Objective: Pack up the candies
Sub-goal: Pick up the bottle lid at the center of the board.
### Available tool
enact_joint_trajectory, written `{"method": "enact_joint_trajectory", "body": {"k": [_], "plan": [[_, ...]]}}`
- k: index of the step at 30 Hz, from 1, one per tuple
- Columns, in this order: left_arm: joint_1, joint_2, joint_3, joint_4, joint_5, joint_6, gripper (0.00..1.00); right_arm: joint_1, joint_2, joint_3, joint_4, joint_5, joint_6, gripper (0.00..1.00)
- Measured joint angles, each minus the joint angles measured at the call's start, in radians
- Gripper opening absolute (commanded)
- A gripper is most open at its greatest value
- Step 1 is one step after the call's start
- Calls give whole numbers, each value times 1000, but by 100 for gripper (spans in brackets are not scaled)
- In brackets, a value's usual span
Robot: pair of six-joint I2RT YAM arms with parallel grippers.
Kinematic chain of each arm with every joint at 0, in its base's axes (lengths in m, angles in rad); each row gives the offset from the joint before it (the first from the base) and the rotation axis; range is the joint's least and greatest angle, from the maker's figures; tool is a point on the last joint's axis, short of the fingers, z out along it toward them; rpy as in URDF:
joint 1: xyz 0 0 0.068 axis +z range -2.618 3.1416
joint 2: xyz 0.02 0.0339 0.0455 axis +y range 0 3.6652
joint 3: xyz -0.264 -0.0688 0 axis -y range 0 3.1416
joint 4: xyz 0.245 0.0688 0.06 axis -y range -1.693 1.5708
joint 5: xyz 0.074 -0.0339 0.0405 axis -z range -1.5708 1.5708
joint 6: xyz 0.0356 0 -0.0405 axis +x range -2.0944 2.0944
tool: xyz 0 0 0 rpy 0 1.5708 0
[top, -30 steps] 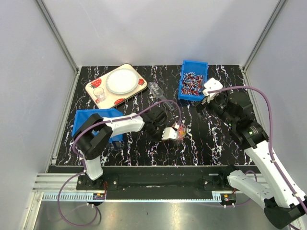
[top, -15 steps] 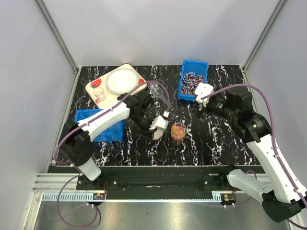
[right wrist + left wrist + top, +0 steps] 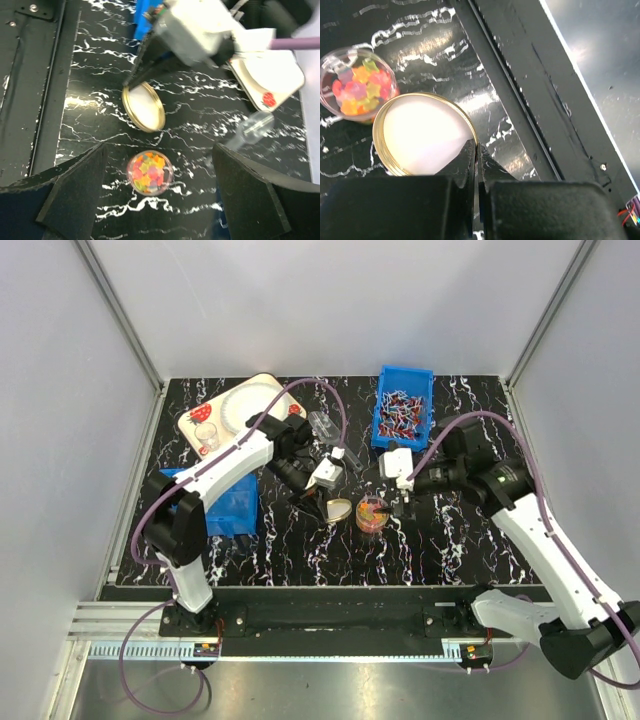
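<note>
Here the candies (image 3: 149, 173) sit in a small clear cup (image 3: 171, 175) on the desk (image 3: 450, 540). Just beside it, the left hand (image 3: 476, 147) pinches the rim of a gold-edged lid (image 3: 422, 135), seemingly tilted. The right hand (image 3: 399, 496) hovers over the cup, fingers spread wide.

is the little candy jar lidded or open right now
Open. The jar has an uncovered mouth with the candies showing, and the gold lid is off beside it, pinched by the left gripper.
</note>
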Motion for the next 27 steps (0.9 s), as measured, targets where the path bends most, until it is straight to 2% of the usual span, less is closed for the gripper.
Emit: {"method": "enact_joint_trajectory", "body": {"k": [13, 20, 27], "plan": [[0, 29, 63, -6, 124, -13, 0, 44, 47, -279, 320, 34, 24, 83], [0, 31, 70, -7, 166, -28, 0, 85, 53, -317, 442, 55, 38, 83], [0, 31, 70, -7, 186, -36, 0, 153, 77, -356, 488, 117, 21, 76]]}}
